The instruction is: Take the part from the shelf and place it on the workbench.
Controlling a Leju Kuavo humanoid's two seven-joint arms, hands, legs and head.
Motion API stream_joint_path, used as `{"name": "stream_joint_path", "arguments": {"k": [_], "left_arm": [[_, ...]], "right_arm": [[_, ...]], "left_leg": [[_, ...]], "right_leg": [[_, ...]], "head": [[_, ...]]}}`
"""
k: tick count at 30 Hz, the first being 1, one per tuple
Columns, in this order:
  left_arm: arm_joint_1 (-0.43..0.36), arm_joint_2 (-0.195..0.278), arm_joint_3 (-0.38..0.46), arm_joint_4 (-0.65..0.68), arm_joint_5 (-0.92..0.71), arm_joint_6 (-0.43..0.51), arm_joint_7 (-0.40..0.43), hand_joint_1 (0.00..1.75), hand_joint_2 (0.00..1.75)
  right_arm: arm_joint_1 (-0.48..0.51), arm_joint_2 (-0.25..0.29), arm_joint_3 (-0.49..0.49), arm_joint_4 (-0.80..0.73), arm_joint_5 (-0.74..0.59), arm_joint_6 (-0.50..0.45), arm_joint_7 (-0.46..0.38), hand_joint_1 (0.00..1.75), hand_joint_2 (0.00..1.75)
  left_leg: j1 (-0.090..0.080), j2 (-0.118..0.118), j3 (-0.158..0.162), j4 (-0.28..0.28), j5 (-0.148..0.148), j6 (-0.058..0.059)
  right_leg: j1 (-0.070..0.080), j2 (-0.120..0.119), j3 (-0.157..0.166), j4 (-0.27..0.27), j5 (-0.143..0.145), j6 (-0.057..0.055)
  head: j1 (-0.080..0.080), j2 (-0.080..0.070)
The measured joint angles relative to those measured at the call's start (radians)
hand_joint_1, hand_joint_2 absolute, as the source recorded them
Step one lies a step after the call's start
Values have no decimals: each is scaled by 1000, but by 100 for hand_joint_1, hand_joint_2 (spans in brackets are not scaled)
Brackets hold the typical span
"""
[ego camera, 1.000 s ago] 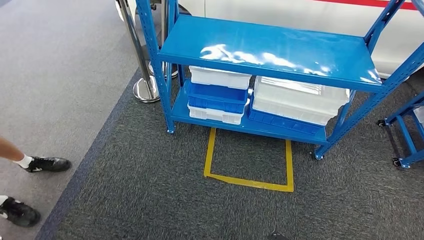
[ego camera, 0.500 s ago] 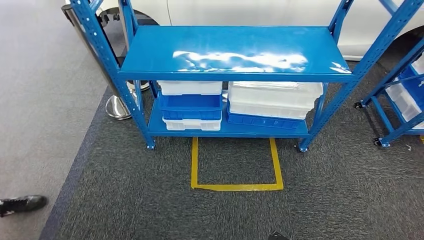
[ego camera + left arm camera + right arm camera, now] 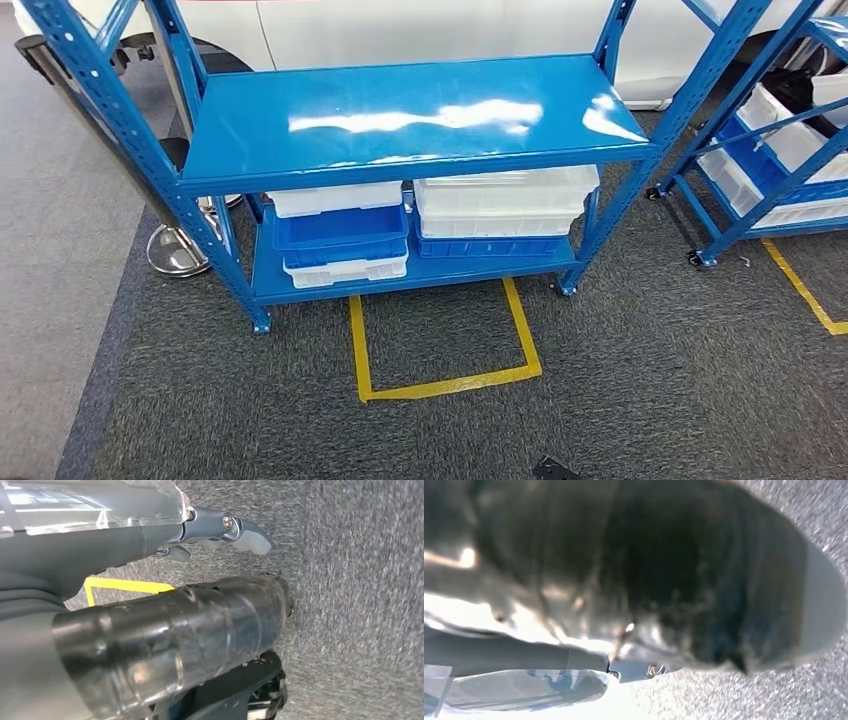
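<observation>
I face a blue rack [image 3: 410, 115] standing just behind a yellow tape box [image 3: 445, 345] on dark carpet. Its top board is bare and glossy. Bins [image 3: 340, 235] are stacked on the lower board, white over blue on both sides. I see no part on this rack; whether one lies inside a bin I cannot tell, since the top board hides their insides. A second rack [image 3: 770, 150] stands to my right with more bins; its contents are too small to read.

Left hand [image 3: 220, 535]: hanging at my side over the carpet, fingers apart with nothing between them, so empty and loosely spread. Right hand [image 3: 634, 667]: blurred and mostly hidden behind a dark mass; I cannot tell its state.

Judgement: still approaching, pick not begun.

Risks:
- stopping off the tape box leaves the lower board out of reach
- top board overhangs the bins, so a low reach could knock an arm against its edge
- choosing the wrong rack or bin, since the part is not located
</observation>
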Motion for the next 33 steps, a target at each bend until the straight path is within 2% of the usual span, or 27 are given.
{"name": "stream_joint_path", "arguments": {"k": [1, 2, 4, 5, 6, 7, 8, 9, 10, 11, 13, 15, 16, 17, 18, 19, 20, 21, 22, 24, 25, 26, 28, 30, 31, 33], "left_arm": [[1, 0, 0, 0, 0, 0, 0, 0, 0], [2, 0, 0, 0, 0, 0, 0, 0, 0], [3, -3, 0, 0, 0, 0, 0, 0, 0], [3, -4, 0, 1, 0, 0, 0, 0, 0], [1, -5, 0, 1, 0, 0, 0, 0, 0], [0, -6, 0, 1, 0, 0, 0, 0, 0], [-3, -5, 0, 0, 0, 0, 0, 0, 0], [-5, -5, 0, 0, 0, 0, 0, 0, 0], [-6, -5, 0, 0, 0, 0, -1, 0, 0], [-6, -5, 0, 0, 0, 0, -1, 0, 0], [-7, -5, 0, 0, 0, 0, -1, 0, 0], [-6, -5, 0, 0, -1, -1, 0, 0, 0], [-4, -5, 0, 0, -1, -1, 1, 0, 0], [-2, -5, 0, 0, -1, -2, 2, 0, 0], [-1, -5, 0, 0, -1, -2, 2, 0, 0], [1, -4, 0, 0, -2, -2, 2, 0, 0], [2, -3, 0, 0, -2, -2, 2, 0, 0], [2, -3, 0, 0, -2, -2, 3, 0, 0], [2, -2, 0, 0, -2, -2, 4, 0, 0], [0, -1, 0, 0, -3, -2, 5, 0, 0], [-1, 0, 0, 0, -3, -3, 5, 0, 0], [-4, 0, 0, 0, -3, -3, 5, 0, 0], [-8, 0, 0, 0, -3, -3, 4, 0, 0], [-8, 0, 0, 0, -3, -3, 4, 0, 0], [-7, 0, 0, 0, -3, -3, 4, 0, 0], [-4, 0, 0, 0, -3, -3, 5, 0, 0]], "right_arm": [[3, 0, 0, 0, 0, 0, 0, 0, 0], [6, 0, 0, 0, 0, 0, 0, 0, 0], [9, -2, 0, 0, 0, 0, 0, 0, 0], [8, -3, 0, 0, 0, 0, 0, 0, 0], [7, -4, -1, -1, 0, 0, 0, 0, 0], [7, -4, -1, -1, 0, 0, 0, 0, 0], [7, -4, -1, -2, 0, 0, 0, 0, 0], [9, -4, -2, -2, 0, 0, 0, 0, 0], [10, -4, -2, -2, 0, 0, 0, 0, 0], [10, -4, -2, -2, 1, 0, 0, 0, 0], [5, -4, -2, -3, 3, 0, -1, 0, 0], [3, -3, -2, -4, 7, 0, -4, 0, 0], [5, -2, -2, -4, 10, 1, -6, 0, 0], [6, -1, -2, -5, 12, 2, -7, 0, 0], [7, 1, -2, -5, 15, 4, -8, 0, 0], [8, 3, -2, -5, 17, 6, -8, 0, 0], [9, 6, -2, -5, 19, 8, -8, 0, 0], [8, 8, -2, -5, 21, 10, -8, 0, 0], [8, 9, -2, -5, 23, 13, -8, 0, 0], [6, 11, -2, -5, 24, 16, -8, 0, 0], [6, 12, -2, -5, 24, 17, -7, 0, 0], [5, 12, -2, -5, 24, 17, -7, 0, 0], [0, 13, -2, -6, 24, 17, -7, 0, 0], [0, 13, -2, -6, 24, 17, -7, 0, 0], [2, 13, -2, -6, 24, 17, -7, 0, 0], [5, 13, -2, -6, 24, 17, -7, 0, 0]], "left_leg": [[-2, 10, 12, 0, -11, 0], [-3, 21, 28, 0, -22, -1], [-7, 43, 59, -1, -47, -4], [-10, 53, 71, -2, -58, -8], [-12, 64, 80, -7, -68, -12], [-14, 72, 89, -9, -72, -17], [-15, 77, 99, -13, -74, -23], [-15, 77, 109, -13, -77, -28], [-15, 64, 113, 3, -80, -32], [-12, 44, 102, 33, -90, -37], [-7, 1, 37, 141, -125, -47], [-1, -13, -44, 232, -174, -55], [2, -14, -72, 241, -186, -57], [5, -14, -86, 220, -175, -59], [7, -14, -90, 175, -136, -60], [8, -15, -91, 120, -70, -59], [7, -15, -90, 76, -19, -55], [4, -16, -87, 50, 19, -48], [2, -17, -83, 39, 35, -40], [-1, -17, -62, 34, 25, -20], [-1, -17, -50, 25, 23, -12], [0, -17, -38, 17, 21, -6], [1, -15, -18, 6, 14, 2], [2, -14, 0, 3, -1, 5], [2, -14, 12, 3, -12, 4], [3, -14, 34, 3, -30, 2]], "right_leg": [[1, -2, -15, 0, 5, -2], [3, -6, -13, -35, 32, -7], [15, -34, 16, -152, 121, -25], [22, -53, 28, -202, 152, -34], [29, -66, 35, -231, 170, -42], [32, -68, 38, -244, 173, -47], [31, -59, 44, -253, 169, -50], [27, -46, 58, -261, 169, -55], [22, -34, 74, -270, 168, -59], [17, -24, 91, -278, 165, -64], [12, -6, 115, -289, 157, -69], [9, 12, 135, -292, 141, -69], [8, 21, 149, -292, 130, -67], [7, 28, 165, -292, 118, -65], [6, 33, 183, -292, 104, -61], [7, 37, 199, -290, 90, -57], [7, 41, 212, -287, 75, -52], [8, 43, 221, -284, 61, -45], [8, 44, 230, -279, 51, -37], [6, 41, 242, -270, 44, -23], [4, 33, 241, -254, 47, -18], [3, 22, 225, -225, 46, -15], [0, 5, 157, -121, 20, -7], [-2, 1, 73, -25, -31, 0], [-3, 0, 44, -12, -45, 3], [-6, -1, 20, -36, -36, 5]], "head": [[0, 0], [0, 0], [-1, 0], [0, 0], [0, 0], [0, 0], [1, 0], [1, 0], [1, 0], [0, 0], [0, 0], [0, 0], [0, 0], [0, 0], [0, 0], [0, 0], [0, 0], [1, 0], [1, 0], [1, 0], [1, 0], [1, 0], [1, 0], [1, 0], [1, 0], [1, 0]]}}
